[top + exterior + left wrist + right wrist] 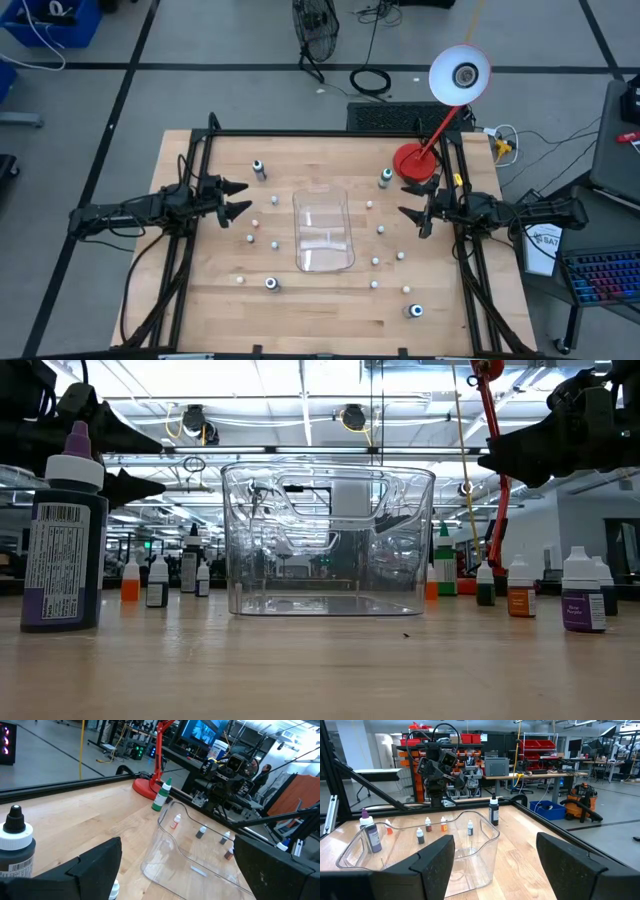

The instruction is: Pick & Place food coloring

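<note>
step: first pick | both grippers, left [243,197] and right [406,199], fingers wide, empty | tiny white-capped food coloring bottles [379,230] scattered on wooden counter [210,300] | descend vertically, grip body | drop in clear rectangular plastic tray [323,234]

High view: overhead, facing down at a steep slant, far enough to take in the whole worktop [200,300] and both arms.
Low view: at worktop height, level, close to the clear tray [328,540], facing the room behind.
Left wrist view: from above the left tool [175,870], looking across the worktop toward the right arm and the red lamp base [146,787].
Right wrist view: from above the right tool [495,865], facing the left arm.
Shared: all four views hold the clear tray and small bottles [271,283] scattered around it.
</note>
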Controlling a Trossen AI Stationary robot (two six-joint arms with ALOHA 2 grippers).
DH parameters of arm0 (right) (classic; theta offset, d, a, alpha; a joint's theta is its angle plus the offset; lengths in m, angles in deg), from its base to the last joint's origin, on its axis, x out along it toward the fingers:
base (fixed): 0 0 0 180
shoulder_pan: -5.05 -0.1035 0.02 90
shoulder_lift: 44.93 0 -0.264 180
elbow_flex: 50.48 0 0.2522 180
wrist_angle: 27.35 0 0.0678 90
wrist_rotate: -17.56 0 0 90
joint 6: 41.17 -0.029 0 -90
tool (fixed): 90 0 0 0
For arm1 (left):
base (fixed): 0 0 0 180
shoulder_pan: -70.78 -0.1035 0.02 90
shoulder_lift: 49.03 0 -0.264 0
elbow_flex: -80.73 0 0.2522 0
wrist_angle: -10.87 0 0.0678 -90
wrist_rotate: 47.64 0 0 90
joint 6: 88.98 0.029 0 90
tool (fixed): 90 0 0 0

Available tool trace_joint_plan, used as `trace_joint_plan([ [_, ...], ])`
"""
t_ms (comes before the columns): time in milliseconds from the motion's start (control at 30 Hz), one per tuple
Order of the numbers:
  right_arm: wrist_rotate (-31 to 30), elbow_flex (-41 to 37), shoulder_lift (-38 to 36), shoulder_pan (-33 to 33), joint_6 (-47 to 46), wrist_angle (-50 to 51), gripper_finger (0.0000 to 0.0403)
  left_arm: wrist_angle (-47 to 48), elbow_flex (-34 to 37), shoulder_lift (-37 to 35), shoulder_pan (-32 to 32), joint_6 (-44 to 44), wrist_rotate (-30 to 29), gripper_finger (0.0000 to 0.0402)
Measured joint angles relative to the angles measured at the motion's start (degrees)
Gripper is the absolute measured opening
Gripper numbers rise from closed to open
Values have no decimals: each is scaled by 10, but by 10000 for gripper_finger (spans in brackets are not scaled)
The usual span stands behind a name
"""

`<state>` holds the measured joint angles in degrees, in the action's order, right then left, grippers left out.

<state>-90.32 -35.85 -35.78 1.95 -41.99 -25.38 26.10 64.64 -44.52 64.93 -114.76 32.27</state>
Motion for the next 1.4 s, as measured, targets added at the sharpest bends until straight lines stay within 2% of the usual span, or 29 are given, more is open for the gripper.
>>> trace_joint_plan([
  [1267, 0, 0, 0, 0, 0, 0, 267, 0, 0, 0, 0, 0, 0, 379],
  [1400, 0, 0, 0, 0, 32, -34, 267, 0, 0, 0, 0, 0, 0, 379],
])
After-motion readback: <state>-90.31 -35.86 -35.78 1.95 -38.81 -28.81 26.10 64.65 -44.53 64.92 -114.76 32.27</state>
